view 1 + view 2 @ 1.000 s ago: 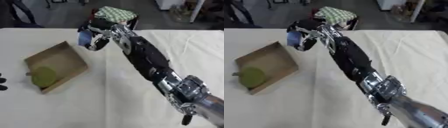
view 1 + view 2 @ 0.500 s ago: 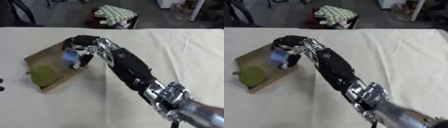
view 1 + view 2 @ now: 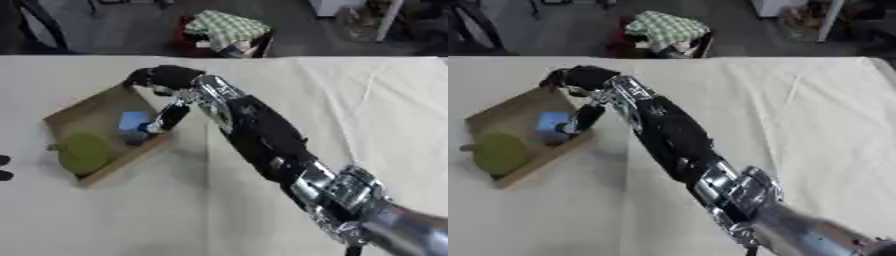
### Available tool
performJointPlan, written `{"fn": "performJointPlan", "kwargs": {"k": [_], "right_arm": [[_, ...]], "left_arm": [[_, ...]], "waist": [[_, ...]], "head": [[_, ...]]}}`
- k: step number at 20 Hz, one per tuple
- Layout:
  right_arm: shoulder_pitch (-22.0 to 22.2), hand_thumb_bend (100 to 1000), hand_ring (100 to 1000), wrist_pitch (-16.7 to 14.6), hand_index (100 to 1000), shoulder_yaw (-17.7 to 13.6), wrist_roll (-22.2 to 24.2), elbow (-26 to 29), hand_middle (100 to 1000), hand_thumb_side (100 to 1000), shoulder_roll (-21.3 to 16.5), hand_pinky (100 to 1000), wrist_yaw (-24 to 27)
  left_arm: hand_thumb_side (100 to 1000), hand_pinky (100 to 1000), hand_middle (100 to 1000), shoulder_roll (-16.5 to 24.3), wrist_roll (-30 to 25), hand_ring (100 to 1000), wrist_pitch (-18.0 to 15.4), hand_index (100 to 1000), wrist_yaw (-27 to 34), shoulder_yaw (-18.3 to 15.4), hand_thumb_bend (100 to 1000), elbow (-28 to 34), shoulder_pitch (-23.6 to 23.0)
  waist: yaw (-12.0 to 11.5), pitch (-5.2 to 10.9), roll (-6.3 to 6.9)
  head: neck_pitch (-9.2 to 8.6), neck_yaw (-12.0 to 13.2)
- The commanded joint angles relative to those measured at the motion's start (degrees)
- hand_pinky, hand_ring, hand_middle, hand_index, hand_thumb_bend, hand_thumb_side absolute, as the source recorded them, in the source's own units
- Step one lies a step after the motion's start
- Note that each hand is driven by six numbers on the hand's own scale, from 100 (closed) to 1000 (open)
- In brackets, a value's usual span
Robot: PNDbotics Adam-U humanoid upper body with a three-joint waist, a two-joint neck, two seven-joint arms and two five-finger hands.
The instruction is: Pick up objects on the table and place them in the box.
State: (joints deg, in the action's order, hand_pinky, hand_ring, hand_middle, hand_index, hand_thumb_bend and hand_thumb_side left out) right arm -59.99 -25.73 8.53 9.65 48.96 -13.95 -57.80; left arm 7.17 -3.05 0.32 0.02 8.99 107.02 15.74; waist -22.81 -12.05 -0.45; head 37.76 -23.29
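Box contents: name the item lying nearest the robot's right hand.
The blue object, right beside the right hand; the green round one lies farther toward the box's near corner.

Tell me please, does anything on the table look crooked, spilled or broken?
Nothing looks spilled or broken. Only the box lies askew, turned at an angle to the table edge. Inside it are a green round object and a blue object, with the right hand above the box's rim.

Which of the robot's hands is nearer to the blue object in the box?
The right hand: it hangs over the box, fingers right beside the blue object. The left hand only peeks in at the picture's left edge.
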Motion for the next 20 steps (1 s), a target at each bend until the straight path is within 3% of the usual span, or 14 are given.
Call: {"fn": "performJointPlan", "kwargs": {"k": [1, 5, 11, 15, 20], "right_arm": [[-1.64, 335, 763, 1.74, 918, -0.53, -0.50, 5.36, 803, 476, -3.92, 707, 9.37], [1.24, 259, 699, 5.70, 883, -0.31, -1.08, 15.14, 740, 453, -8.27, 657, 23.72], [11.18, 223, 643, 13.32, 851, -1.46, -4.32, 33.08, 691, 489, -12.98, 621, 43.08], [19.45, 157, 623, 15.65, 829, -3.67, -6.03, 42.69, 665, 455, -13.94, 610, 50.00], [29.15, 100, 616, 17.60, 816, -6.87, -7.15, 49.28, 654, 435, -12.27, 604, 53.75]], "left_arm": [[735, 565, 600, 1.00, 0.57, 628, -0.12, 648, -0.26, -0.80, 100, 0.65, 0.31], [737, 565, 600, 1.62, 1.22, 629, -0.14, 648, -0.76, -1.44, 100, 0.29, -0.31], [741, 564, 600, 2.93, 2.46, 630, -0.25, 649, -1.68, -2.57, 100, -0.33, -1.83], [741, 564, 604, 3.54, 3.09, 633, -0.33, 650, -2.08, -3.07, 100, -0.66, -2.55], [744, 565, 611, 3.79, 3.74, 636, -0.36, 651, -2.20, -3.49, 100, -1.18, -3.70]], "waist": [[0.87, 0.87, 0.30], [4.22, 1.18, 0.09], [9.60, 1.75, -0.44], [12.53, 2.17, -0.44], [14.67, 2.47, -0.20]], "head": [[-0.07, 1.37], [0.55, 4.08], [2.18, 8.65], [3.21, 11.03], [3.83, 12.78]]}}
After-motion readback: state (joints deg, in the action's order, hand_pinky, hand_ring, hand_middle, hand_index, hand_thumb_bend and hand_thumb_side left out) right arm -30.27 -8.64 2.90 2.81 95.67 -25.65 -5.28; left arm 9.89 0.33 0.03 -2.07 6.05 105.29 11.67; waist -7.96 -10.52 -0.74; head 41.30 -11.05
